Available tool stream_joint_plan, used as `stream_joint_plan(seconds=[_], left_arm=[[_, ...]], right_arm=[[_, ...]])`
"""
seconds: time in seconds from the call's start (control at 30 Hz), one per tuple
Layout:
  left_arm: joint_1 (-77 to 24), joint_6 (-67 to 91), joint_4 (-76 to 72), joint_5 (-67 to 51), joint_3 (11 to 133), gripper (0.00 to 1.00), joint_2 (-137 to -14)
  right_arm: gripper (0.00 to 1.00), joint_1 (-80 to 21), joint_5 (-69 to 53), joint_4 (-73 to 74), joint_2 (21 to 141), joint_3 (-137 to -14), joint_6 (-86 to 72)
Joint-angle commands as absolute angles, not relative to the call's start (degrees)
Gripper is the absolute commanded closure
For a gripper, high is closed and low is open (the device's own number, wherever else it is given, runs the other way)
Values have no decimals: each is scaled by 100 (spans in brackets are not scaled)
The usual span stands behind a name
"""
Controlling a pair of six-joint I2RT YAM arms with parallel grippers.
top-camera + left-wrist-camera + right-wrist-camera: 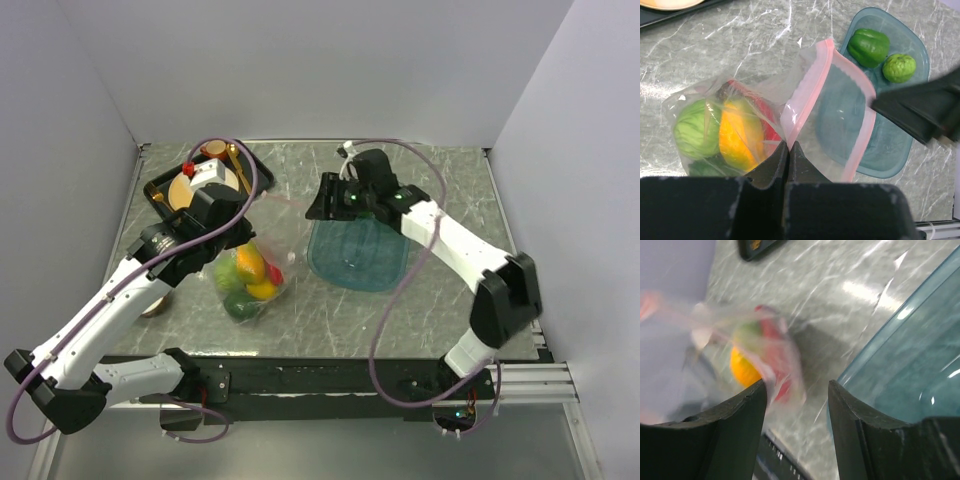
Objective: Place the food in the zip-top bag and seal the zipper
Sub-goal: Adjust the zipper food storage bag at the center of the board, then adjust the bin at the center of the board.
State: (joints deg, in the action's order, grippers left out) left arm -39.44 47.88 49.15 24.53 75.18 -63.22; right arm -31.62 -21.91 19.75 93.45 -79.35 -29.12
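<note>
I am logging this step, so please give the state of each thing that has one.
zip-top bag: mouth open, mango and other pieces inside.
zipper: unsealed.
left gripper: shut on the zip-top bag near its mouth.
right gripper: open, empty.
teal tub: holds green pepper and green round fruit.

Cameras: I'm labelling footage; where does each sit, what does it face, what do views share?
Top external: above, behind the arms, looking down at the table; both arms show.
Left wrist: on the left arm, facing down at the zip-top bag; left gripper pinches it.
Right wrist: on the right arm, facing the blurred bag; right gripper open.
Shared: bag and teal tub, in all three.
</note>
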Motion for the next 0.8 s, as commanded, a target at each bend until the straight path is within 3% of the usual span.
stream_joint_plan(seconds=[0.0,0.13,0.27,0.5,0.77], left_arm=[[-3920,4781,4825,2575,7637,99,-6389],[-3929,4790,4825,2497,7673,99,-6451],[-3920,4808,4808,2452,7629,99,-6338],[-3929,4790,4685,2303,7497,99,-6161],[-3920,4790,4667,2189,7462,99,-6179]], right_arm=[[41,-3086,-2409,1530,8175,-7647,-2707],[40,-2848,-1787,1494,7893,-7453,-2830],[40,-2550,-705,2336,8435,-7699,-2979],[40,-2347,-669,2742,9448,-7858,-2944],[41,-2127,-141,2707,9168,-6550,-2997]])
